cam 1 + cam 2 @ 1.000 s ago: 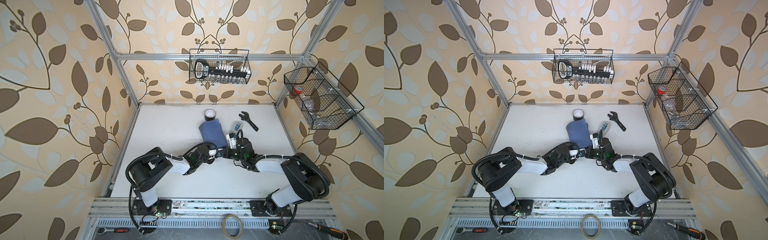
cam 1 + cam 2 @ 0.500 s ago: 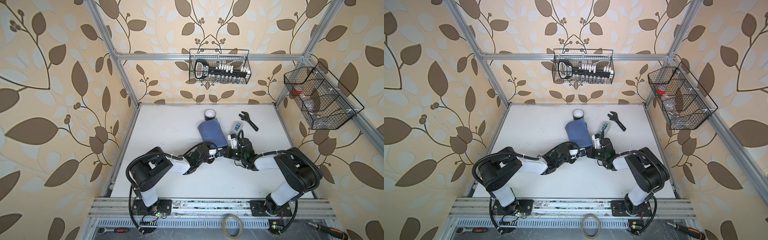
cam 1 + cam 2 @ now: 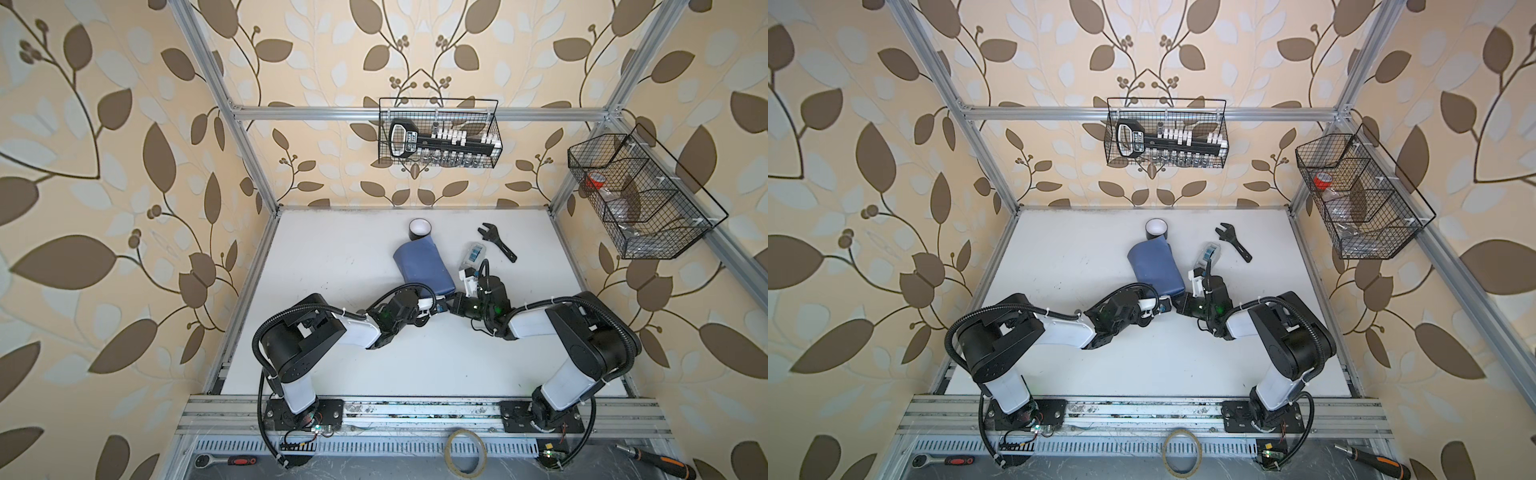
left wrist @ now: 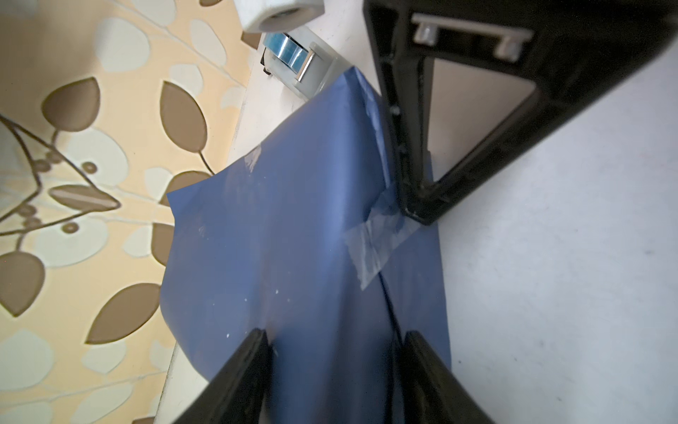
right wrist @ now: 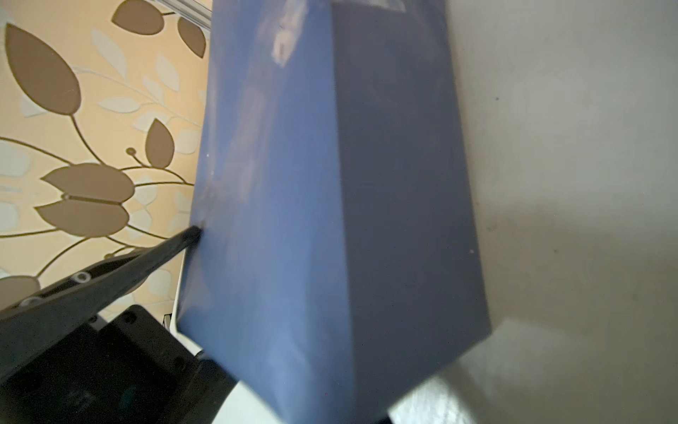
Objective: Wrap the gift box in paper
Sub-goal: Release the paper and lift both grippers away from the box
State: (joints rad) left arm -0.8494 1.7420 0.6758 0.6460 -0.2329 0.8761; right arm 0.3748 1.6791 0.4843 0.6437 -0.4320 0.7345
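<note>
Paper (image 4: pixel 275 220) in grip of left pincer (image 4: pixel 334 336), tip of shut right pincer (image 4: pixel 415 214) on its tape (image 4: pixel 378 246).

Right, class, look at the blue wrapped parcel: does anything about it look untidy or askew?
Yes: the paper sits loosely; its far end, beside the black tape roll, bulges rounded instead of folding flat. In the left wrist view, the clear tape strip over the seam is wrinkled and crooked.
</note>
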